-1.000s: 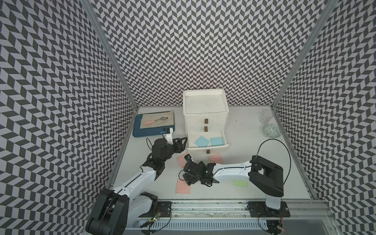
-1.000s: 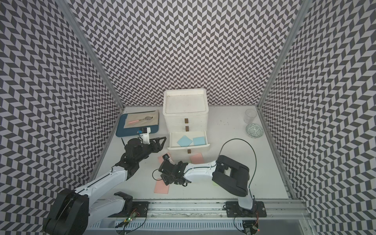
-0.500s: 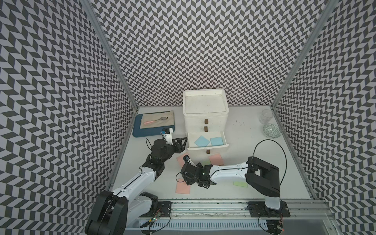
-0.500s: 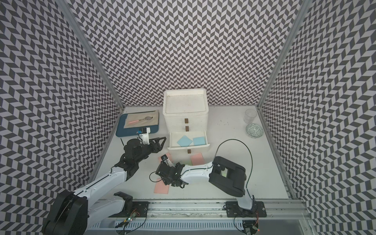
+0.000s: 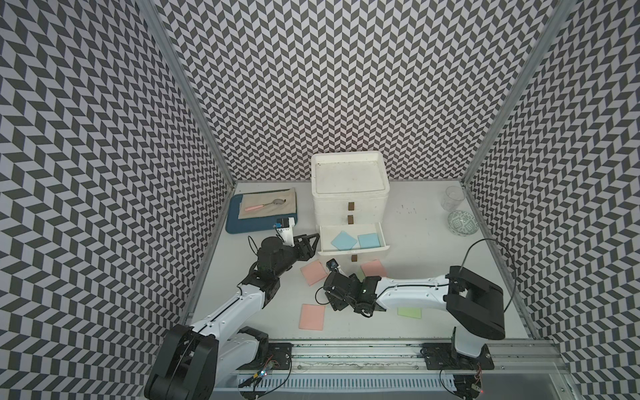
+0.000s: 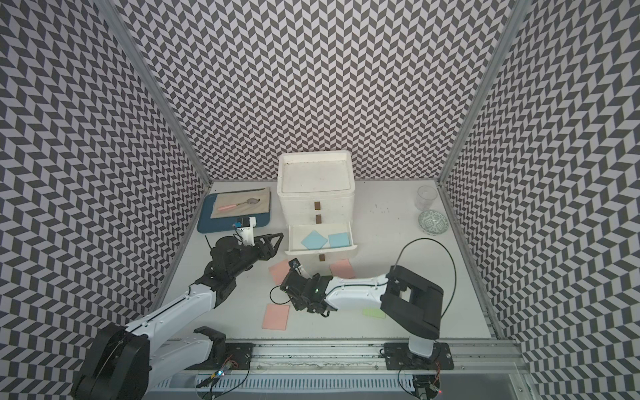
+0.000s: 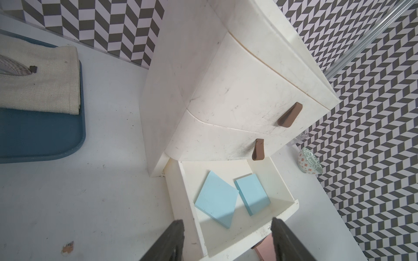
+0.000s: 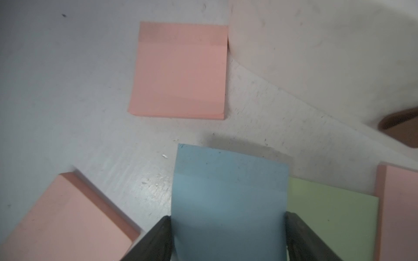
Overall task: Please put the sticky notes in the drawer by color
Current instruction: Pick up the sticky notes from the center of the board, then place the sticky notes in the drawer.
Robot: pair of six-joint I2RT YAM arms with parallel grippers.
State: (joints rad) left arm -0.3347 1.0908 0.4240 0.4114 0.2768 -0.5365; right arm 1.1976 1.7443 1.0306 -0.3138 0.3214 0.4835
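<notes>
The white drawer (image 5: pixel 348 207) stands at the back with its bottom drawer (image 5: pixel 353 248) pulled out; two blue sticky notes (image 5: pixel 344 240) (image 5: pixel 369 240) lie inside. My right gripper (image 8: pixel 227 220) is shut on a third blue sticky note (image 8: pixel 228 192), with a finger against each side edge. Pink sticky notes (image 5: pixel 313 272) (image 5: pixel 312 316) (image 5: pixel 373 267) lie on the table around my right gripper (image 5: pixel 336 298). One green sticky note (image 8: pixel 332 217) lies beside the held note, another (image 5: pixel 409 312) by the right forearm. My left gripper (image 5: pixel 311 244) hangs open beside the open drawer's left front corner (image 7: pixel 203 244), holding nothing.
A blue tray (image 5: pixel 242 227) with a beige cloth and a spoon sits at the back left. A clear glass (image 5: pixel 453 198) and a patterned bowl (image 5: pixel 462 222) stand at the back right. Patterned walls close in three sides.
My right gripper's jaws have closed in from wide open onto the blue note, and its arm has shifted a little. The left arm has stayed put.
</notes>
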